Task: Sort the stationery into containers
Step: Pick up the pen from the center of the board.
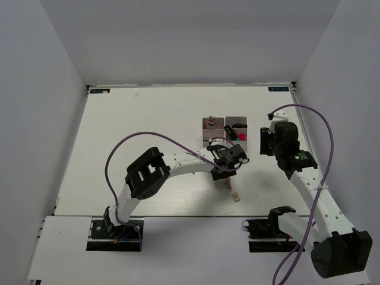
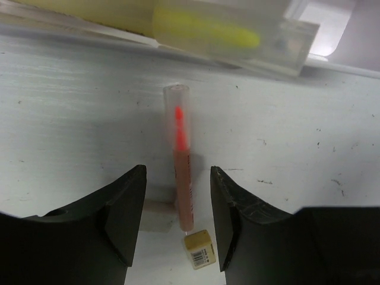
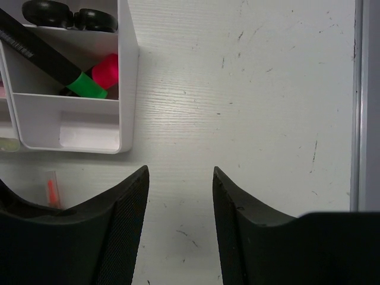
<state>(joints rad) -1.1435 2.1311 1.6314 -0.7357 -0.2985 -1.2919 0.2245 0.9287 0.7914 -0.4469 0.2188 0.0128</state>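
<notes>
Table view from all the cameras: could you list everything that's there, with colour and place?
Bins: one joined block, white, mid-table.
Scissors: one, black handles, in a bin.
Black-green marker: one, in next compartment.
Pink marker: one, same compartment.
Yellow-green item: one, inside a bin.
Orange-tipped marker: one, clear cap, on table before the bins.
Eraser block: one, tan, by that marker's end.
Cream piece: one, beside the marker, partly hidden.
Table: one, white.
Left gripper: black, open, straddling the orange-tipped marker.
Right gripper: black, open, above the table beside the bins.
</notes>
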